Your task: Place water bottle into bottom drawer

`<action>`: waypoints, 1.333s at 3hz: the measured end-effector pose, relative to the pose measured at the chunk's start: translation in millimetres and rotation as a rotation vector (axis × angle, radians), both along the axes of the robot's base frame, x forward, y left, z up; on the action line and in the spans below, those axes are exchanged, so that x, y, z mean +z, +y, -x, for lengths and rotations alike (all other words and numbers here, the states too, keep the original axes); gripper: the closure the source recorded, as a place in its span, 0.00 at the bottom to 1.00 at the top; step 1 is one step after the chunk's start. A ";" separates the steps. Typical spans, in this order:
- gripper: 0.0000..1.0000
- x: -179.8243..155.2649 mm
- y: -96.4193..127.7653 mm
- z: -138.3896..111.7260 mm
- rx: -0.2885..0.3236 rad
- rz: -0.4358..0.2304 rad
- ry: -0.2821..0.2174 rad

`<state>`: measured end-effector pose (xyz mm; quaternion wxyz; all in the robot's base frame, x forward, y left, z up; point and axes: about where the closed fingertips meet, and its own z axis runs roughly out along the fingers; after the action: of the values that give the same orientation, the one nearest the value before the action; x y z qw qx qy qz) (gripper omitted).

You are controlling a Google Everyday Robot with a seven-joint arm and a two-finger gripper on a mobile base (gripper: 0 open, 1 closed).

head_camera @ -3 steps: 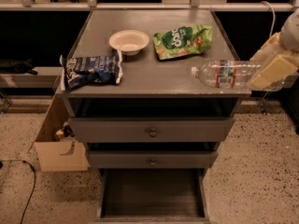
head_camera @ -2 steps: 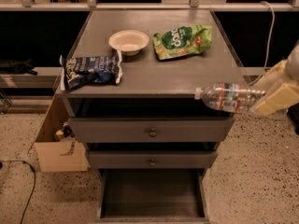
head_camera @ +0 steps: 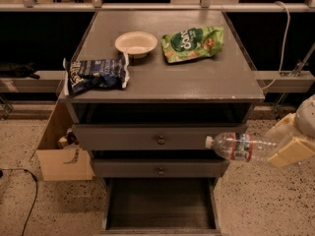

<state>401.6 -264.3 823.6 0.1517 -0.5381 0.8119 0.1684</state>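
Observation:
The water bottle (head_camera: 241, 147) is clear ribbed plastic with a white cap pointing left and a red-green label band. It hangs level in the air at the cabinet's right front corner, in front of the upper drawer. My gripper (head_camera: 283, 148), with cream fingers, is shut on the bottle's base end at the right edge of the view. The bottom drawer (head_camera: 160, 203) is pulled open below, its dark floor bare. The bottle is above and to the right of it.
On the cabinet top lie a dark blue chip bag (head_camera: 96, 74), a white bowl (head_camera: 136, 43) and a green chip bag (head_camera: 193, 44). Two upper drawers with round knobs (head_camera: 161, 140) are shut. A cardboard box (head_camera: 61, 154) stands at the cabinet's left. Speckled floor around.
My gripper has carried the bottle down and forward, from the level of the cabinet top's right edge to in front of the upper drawer. Nothing else moved.

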 end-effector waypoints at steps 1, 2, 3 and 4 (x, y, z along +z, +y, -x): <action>1.00 -4.4 1.9 1.4 0.003 -0.006 0.002; 1.00 -35.4 8.8 9.7 0.016 -0.018 0.047; 1.00 -89.8 16.7 21.6 0.023 -0.022 0.130; 1.00 -177.9 30.9 35.3 0.028 -0.020 0.259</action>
<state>366.2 -233.5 645.7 0.0488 -0.5217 0.8153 0.2466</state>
